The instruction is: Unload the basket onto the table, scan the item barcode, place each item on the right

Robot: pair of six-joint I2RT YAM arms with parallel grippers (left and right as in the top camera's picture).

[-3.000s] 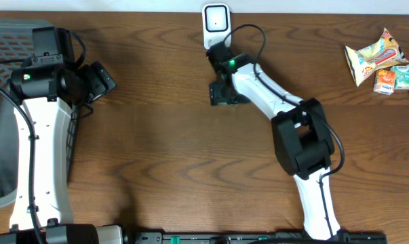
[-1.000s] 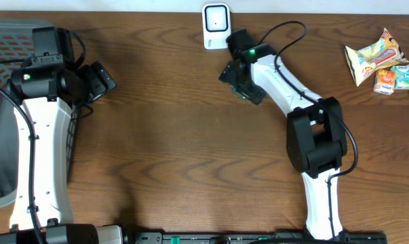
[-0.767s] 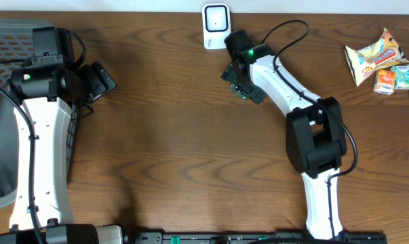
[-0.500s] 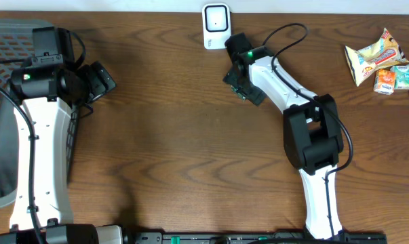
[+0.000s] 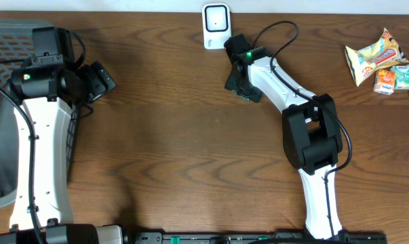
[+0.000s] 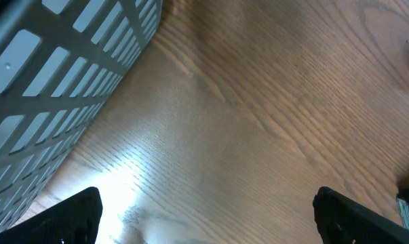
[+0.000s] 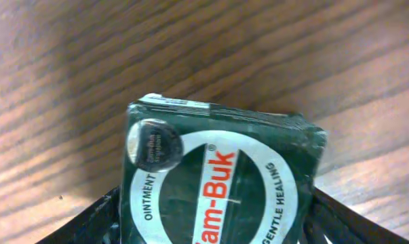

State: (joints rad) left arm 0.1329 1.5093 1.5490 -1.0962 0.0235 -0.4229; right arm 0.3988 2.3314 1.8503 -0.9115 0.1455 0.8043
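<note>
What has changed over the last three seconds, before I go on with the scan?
The right gripper shifted right from just below the scanner and turned its wrist. Its fingers now flank the green ointment box on the table; whether they grip it is unclear. The left gripper, basket and snack packets are unchanged.

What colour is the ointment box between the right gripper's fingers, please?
The ointment box is dark green with a white ring and red lettering; clearest in the right wrist view.
</note>
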